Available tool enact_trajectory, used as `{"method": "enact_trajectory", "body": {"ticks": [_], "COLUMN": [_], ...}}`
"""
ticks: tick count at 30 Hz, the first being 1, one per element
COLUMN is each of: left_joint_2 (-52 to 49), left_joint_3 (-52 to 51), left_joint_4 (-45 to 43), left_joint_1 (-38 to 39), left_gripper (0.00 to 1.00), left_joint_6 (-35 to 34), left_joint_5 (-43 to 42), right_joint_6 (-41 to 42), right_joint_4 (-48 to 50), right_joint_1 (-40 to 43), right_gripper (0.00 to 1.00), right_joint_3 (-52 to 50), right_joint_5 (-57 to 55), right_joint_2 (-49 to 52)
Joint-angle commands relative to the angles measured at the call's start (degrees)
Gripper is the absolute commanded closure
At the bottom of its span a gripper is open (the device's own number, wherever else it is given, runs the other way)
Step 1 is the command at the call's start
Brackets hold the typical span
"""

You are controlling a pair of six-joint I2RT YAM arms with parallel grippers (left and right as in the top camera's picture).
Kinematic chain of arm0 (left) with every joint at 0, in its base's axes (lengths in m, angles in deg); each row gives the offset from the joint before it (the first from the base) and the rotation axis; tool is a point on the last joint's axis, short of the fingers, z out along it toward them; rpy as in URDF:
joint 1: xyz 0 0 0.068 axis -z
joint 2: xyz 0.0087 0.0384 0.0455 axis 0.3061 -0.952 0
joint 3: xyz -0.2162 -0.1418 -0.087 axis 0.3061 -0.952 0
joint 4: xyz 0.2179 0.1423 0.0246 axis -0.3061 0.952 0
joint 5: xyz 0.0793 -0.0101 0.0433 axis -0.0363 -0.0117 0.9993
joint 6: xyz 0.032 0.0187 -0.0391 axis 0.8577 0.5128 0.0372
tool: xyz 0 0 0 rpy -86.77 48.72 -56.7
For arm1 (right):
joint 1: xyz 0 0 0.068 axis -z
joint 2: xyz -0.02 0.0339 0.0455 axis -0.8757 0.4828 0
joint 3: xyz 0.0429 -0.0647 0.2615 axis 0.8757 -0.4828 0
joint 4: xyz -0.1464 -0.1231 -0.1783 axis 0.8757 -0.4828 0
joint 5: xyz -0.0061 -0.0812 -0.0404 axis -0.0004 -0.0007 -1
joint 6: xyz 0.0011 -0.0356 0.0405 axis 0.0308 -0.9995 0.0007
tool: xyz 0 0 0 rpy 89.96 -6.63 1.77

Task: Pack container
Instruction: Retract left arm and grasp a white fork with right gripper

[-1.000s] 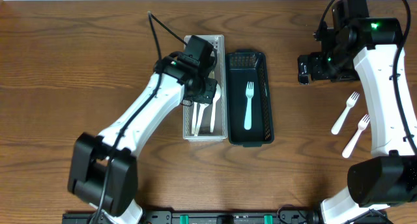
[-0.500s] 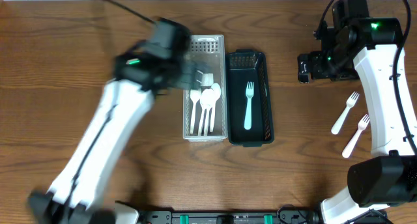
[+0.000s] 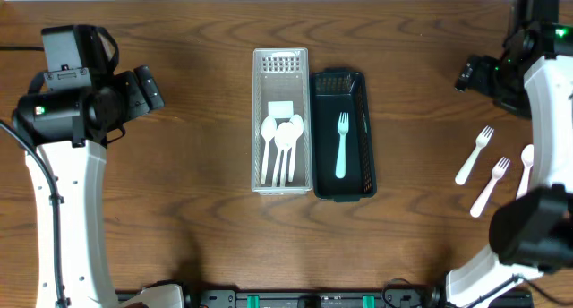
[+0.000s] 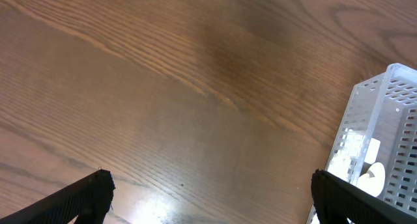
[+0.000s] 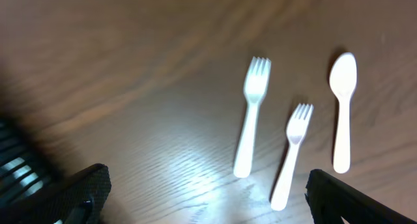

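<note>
The white container [image 4: 384, 120] only poked into the left wrist view at the side, just beyond one of the left fingers [image 4: 88, 195]. Those were spread wide with nothing between them, just bare bench [image 4: 195, 87] under the gap. From overhead that arm was parked well off to the side of both containers.

The right fingers [image 5: 78, 191] were the same deal: wide apart, holding nothing. Ahead of them, between the two tips, lay a long fork [image 5: 251, 116], a shorter fork [image 5: 292, 155] just beside it, and a loose spoon [image 5: 342, 113] on the far side of that. All three were flat on the bench and not touching each other. Something dark and slatted showed next to one tip, too blurry to call.

Further out, the white container had a bunch of white spoons [image 3: 285, 138] lying lengthwise in it, bowls toward a small white square piece [image 3: 280, 109]. The dark container [image 3: 338, 80] sat right up against it, side by side, with one pale green fork [image 3: 341, 147] inside, tines pointing toward the far end.
</note>
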Motion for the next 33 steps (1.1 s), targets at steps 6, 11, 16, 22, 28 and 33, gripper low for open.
{"method": "enact_trajectory", "body": {"ticks": [6,11,16,22,28,33], "left_joint_2": [0.0,0.0,0.0,0.0,0.0,0.0], "left_joint_3": [-0.2,-0.3,-0.3,-0.3,-0.3,-0.3], "left_joint_4": [0.6,1.4,1.7,1.7,1.9,1.9], "left_joint_1": [-0.2,-0.2,-0.2,-0.2,-0.2,-0.2], "left_gripper": [0.02,0.02,0.02,0.02,0.02,0.02], "left_joint_6": [0.5,0.5,0.5,0.4,0.4,0.4], "left_joint_5": [0.0,0.0,0.0,0.0,0.0,0.0], "right_joint_6": [2.3,2.3,1.2,-2.3,-6.5,-7.9], "right_joint_4": [-1.4,-2.3,-1.9,4.2,13.9,18.1], "right_joint_1": [4.0,5.6,7.2,7.5,7.4,7.5], "right_gripper": [0.01,0.01,0.01,0.01,0.01,0.01], "right_joint_3": [-1.2,-1.2,-2.9,-10.6,-18.1,-20.7], "right_joint_5": [-0.9,-0.9,-0.9,1.2,6.0,6.5], "right_joint_2": [11.9,15.2,16.2,16.2,16.2,16.2]}}
